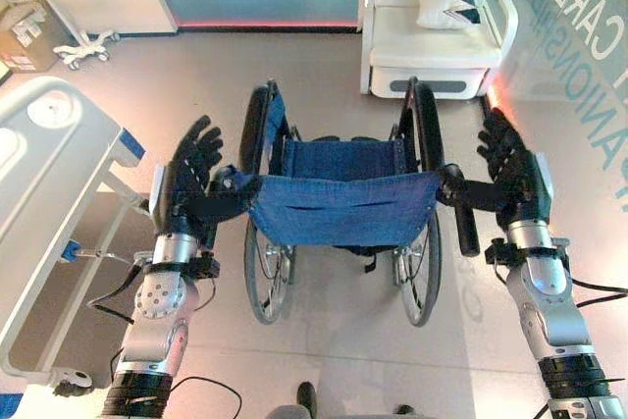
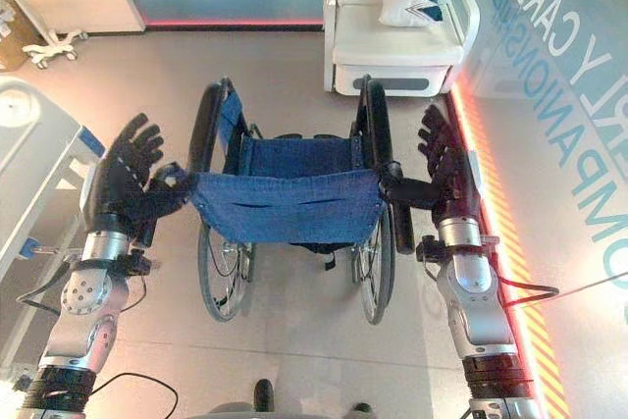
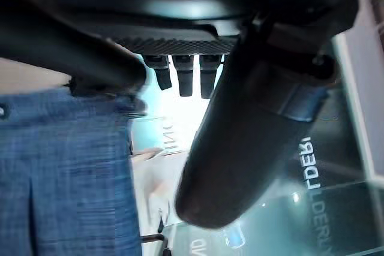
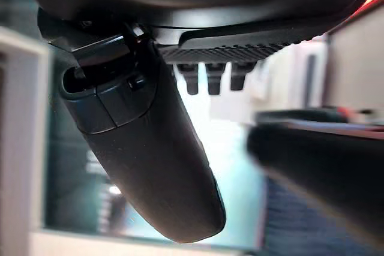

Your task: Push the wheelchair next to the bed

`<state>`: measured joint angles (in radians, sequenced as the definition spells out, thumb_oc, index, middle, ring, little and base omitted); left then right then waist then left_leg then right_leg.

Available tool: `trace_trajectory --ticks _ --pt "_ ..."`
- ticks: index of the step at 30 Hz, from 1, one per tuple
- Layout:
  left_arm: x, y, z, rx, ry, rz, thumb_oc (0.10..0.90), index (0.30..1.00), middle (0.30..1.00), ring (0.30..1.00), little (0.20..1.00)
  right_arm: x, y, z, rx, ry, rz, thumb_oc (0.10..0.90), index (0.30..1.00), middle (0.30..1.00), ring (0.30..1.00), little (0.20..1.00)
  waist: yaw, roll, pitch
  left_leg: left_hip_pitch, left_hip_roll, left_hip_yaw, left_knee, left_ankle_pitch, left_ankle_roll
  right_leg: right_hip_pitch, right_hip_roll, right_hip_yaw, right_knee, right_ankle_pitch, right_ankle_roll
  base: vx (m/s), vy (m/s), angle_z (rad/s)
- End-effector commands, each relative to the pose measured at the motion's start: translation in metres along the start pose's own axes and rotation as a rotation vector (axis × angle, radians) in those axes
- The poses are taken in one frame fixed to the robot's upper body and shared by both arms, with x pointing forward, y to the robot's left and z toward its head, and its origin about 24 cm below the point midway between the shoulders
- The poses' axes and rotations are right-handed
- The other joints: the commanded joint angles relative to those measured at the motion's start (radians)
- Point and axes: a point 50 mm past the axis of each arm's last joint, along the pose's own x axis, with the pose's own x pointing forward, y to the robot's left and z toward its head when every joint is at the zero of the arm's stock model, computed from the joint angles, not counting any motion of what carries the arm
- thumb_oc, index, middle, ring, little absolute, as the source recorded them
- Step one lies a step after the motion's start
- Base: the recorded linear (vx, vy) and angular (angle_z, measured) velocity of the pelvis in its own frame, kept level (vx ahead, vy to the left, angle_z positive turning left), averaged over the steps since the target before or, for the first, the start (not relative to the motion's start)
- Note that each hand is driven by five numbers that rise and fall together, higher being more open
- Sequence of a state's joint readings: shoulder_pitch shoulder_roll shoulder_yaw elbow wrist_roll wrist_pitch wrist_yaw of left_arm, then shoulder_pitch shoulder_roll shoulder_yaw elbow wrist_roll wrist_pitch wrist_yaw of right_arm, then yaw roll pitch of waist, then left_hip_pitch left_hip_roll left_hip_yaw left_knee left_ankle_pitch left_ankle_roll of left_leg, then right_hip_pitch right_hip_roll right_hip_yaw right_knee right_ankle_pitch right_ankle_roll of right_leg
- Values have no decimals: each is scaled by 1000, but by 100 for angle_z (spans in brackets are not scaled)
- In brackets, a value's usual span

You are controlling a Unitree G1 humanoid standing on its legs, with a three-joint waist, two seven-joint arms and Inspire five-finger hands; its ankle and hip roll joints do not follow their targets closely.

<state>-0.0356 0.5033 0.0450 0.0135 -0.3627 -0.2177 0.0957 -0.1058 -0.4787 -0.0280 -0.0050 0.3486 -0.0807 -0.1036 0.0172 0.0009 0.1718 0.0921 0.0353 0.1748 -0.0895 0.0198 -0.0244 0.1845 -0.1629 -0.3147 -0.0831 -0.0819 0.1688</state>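
I have the wheelchair (image 1: 339, 213) at the centre of the frame, its back toward me, with the bed (image 1: 49, 203) along the left edge and a white armchair (image 1: 432, 31) at the upper right. My left hand (image 1: 186, 179) is at the left push handle (image 1: 221, 201) with fingers straight and spread, not wrapped round it; my right hand (image 1: 510, 169) sits the same way by the right push handle (image 1: 466, 213), fingers extended. I judge the chair fairly heavy but free-rolling on the smooth floor, with a stiff frame and a soft blue fabric backrest (image 1: 339, 205) that would give under pressure. So I would take hold of the two rigid handles, not the cloth, and push evenly, steering left toward the bed.
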Motion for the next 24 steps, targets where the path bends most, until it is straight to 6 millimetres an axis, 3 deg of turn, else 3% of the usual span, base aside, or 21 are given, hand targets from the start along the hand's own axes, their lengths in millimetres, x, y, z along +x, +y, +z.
trace_trajectory --ticks 1,11,16,24 --pt "19 17 37 158 -152 -1 800 900 900 900 900 14 -8 44 -149 -185 58 800 900 900 900 900 -8 4 -46 23 6 49 28 -47 14 -104 26 10 97 51 -52 0 0 0" --pt "21 38 29 418 -49 110 800 900 900 900 900 14 -14 28 -276 -49 64 800 900 900 900 900 -6 1 -39 15 6 55 35 -45 14 -109 30 11 96 57 -46 0 0 0" --pt "20 53 25 587 7 201 800 900 900 900 900 14 -30 21 -474 31 -37 800 900 900 900 900 -9 -3 -30 11 7 58 42 -46 13 -114 33 16 100 58 -44 -13 -5 -1" --pt "27 55 15 698 93 246 800 900 900 900 900 19 -49 24 -769 67 -243 800 900 900 900 900 -22 1 -18 10 6 61 49 -51 15 -121 42 35 104 56 -40 -2 1 0"
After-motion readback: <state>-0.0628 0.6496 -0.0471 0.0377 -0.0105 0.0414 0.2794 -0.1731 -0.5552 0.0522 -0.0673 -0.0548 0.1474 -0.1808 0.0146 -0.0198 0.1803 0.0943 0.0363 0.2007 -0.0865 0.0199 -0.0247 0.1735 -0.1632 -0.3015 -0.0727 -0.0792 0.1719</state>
